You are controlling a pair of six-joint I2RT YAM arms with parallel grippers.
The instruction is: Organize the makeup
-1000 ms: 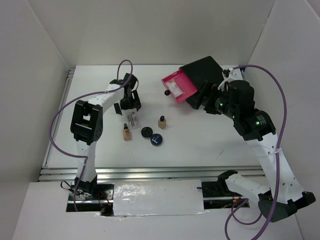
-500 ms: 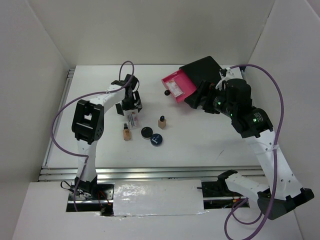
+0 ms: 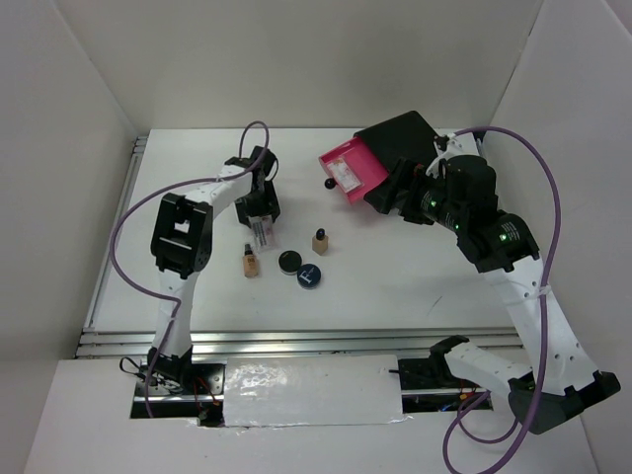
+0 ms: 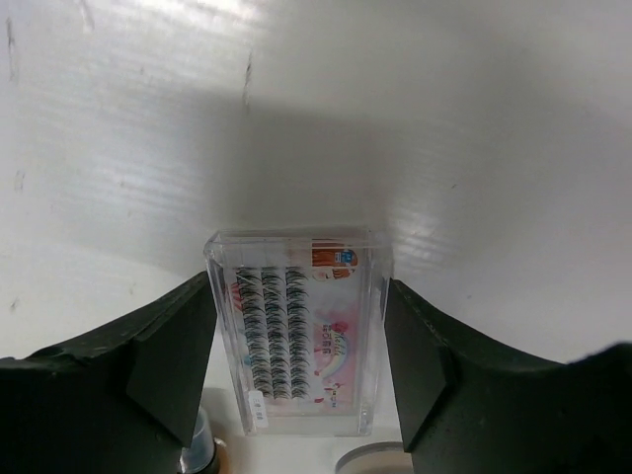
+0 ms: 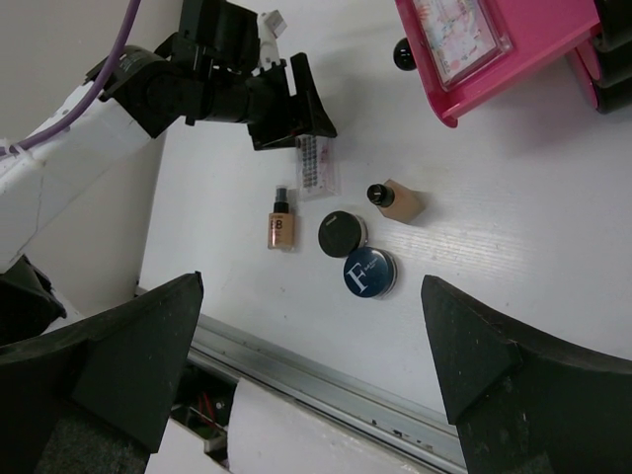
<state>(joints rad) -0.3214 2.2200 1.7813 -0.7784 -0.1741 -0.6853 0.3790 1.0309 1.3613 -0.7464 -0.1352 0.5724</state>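
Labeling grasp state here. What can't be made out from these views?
- Left wrist: whether the fingers touch the false-lash case; the gap is too fine to tell.
- Top external: case partly hidden under the left gripper.
- Right wrist: pink drawer and its contents cut by the top edge.

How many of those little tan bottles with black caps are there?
2. One tan bottle lies left of the black compact; the other bottle is just right of it, toward the pink drawer. More could be hidden inside the black box.
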